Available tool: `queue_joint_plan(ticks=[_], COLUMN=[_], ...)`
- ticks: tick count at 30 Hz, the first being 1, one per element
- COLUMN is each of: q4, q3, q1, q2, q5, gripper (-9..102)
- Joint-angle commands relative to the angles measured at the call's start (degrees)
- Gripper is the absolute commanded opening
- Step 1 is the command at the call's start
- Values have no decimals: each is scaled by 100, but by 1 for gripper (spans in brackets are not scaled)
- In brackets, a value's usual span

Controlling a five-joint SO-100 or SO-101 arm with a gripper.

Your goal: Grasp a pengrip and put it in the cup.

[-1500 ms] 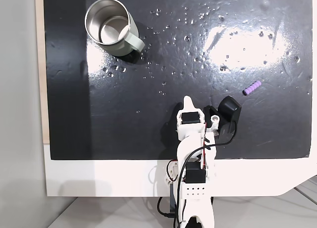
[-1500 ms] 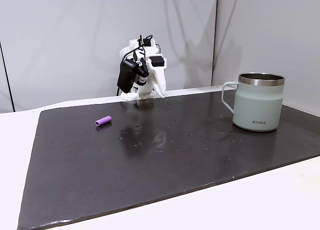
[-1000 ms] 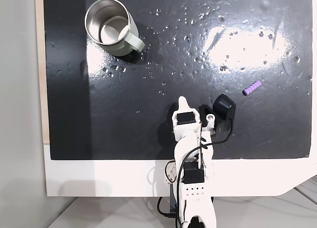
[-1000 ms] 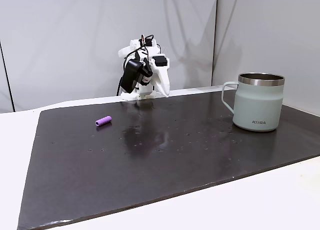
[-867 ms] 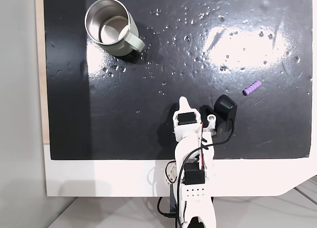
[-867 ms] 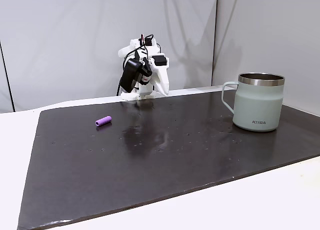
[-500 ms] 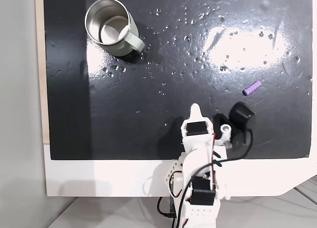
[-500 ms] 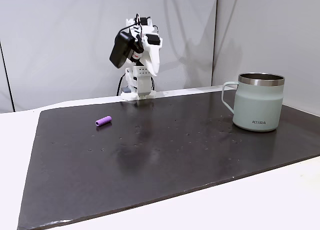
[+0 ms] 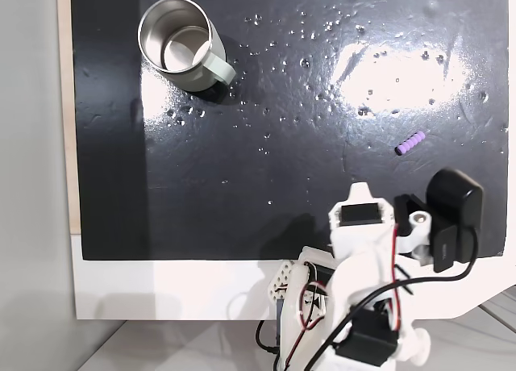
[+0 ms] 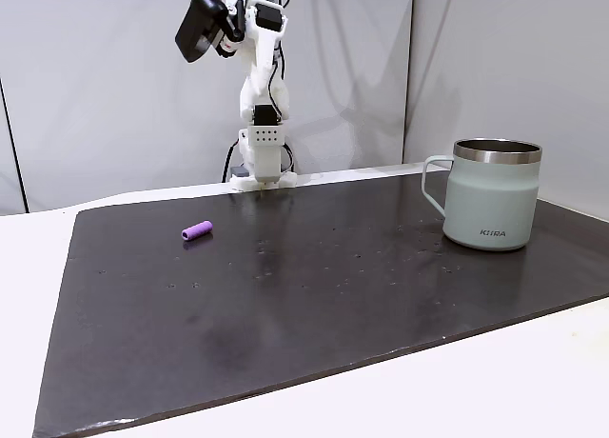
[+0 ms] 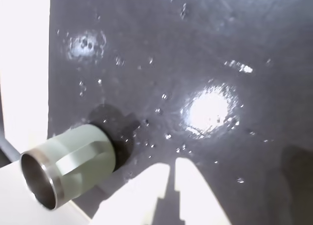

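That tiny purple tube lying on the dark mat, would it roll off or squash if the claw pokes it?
The pengrip is a short cylinder lying on its side on the glossy mat, so a nudge would probably roll it. Its ribbed surface suggests soft rubber, likely to give a little yet grip well. Being so much smaller than the cup, it is probably very light.
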Motion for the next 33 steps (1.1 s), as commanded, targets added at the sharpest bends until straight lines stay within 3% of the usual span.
queue_joint_plan(ticks=[1,9,24,33], q4=[44,-88,-396,-79], q3=[-686,-1644,-2610,-3507], q1=[466,1503,2232,2347], q2=[-580,-2303,-4614,-6021], q5=[-466,-1512,-2962,-2962], gripper=[5,7,22,26])
